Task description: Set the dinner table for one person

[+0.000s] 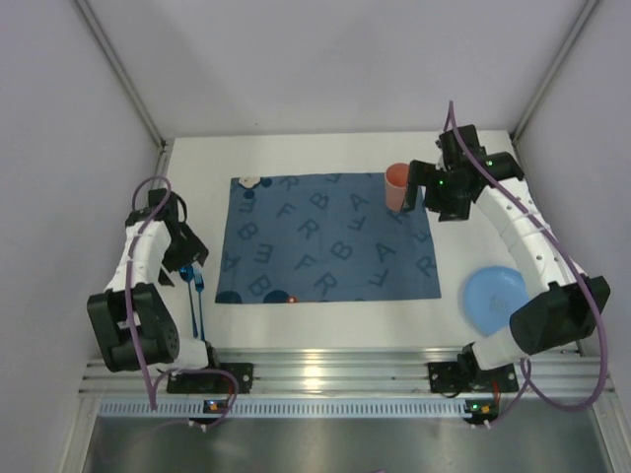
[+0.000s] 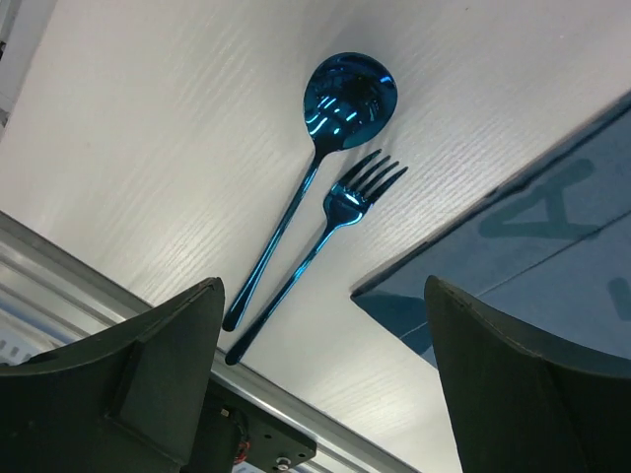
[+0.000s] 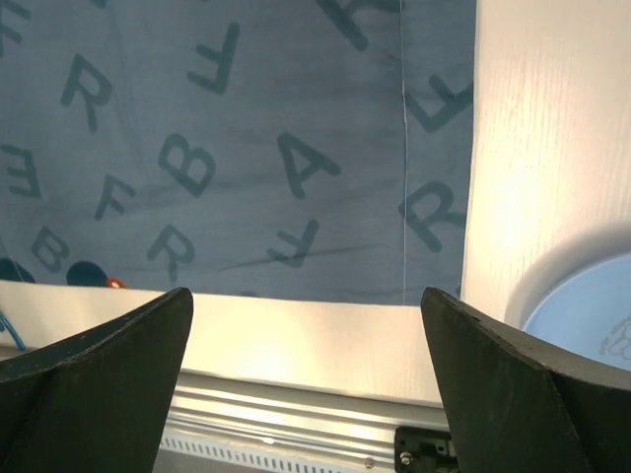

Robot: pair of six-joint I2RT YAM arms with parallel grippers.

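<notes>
A dark blue letter-printed placemat (image 1: 330,236) lies in the middle of the white dinner table (image 1: 325,325). An orange cup (image 1: 396,185) stands upright at the mat's far right corner. My right gripper (image 1: 414,202) is open high above the table, with nothing between its fingers in the right wrist view (image 3: 306,296). A light blue plate (image 1: 493,294) lies on the table to the right of the mat. A shiny blue spoon (image 2: 315,148) and fork (image 2: 340,212) lie side by side left of the mat. My left gripper (image 2: 323,286) hangs open above their head ends, holding nothing.
A small white item (image 1: 248,182) sits at the mat's far left corner, and a small orange-red bit (image 1: 292,297) at its near edge. A metal rail (image 1: 325,374) runs along the table's near edge. Grey walls close in the back and both sides.
</notes>
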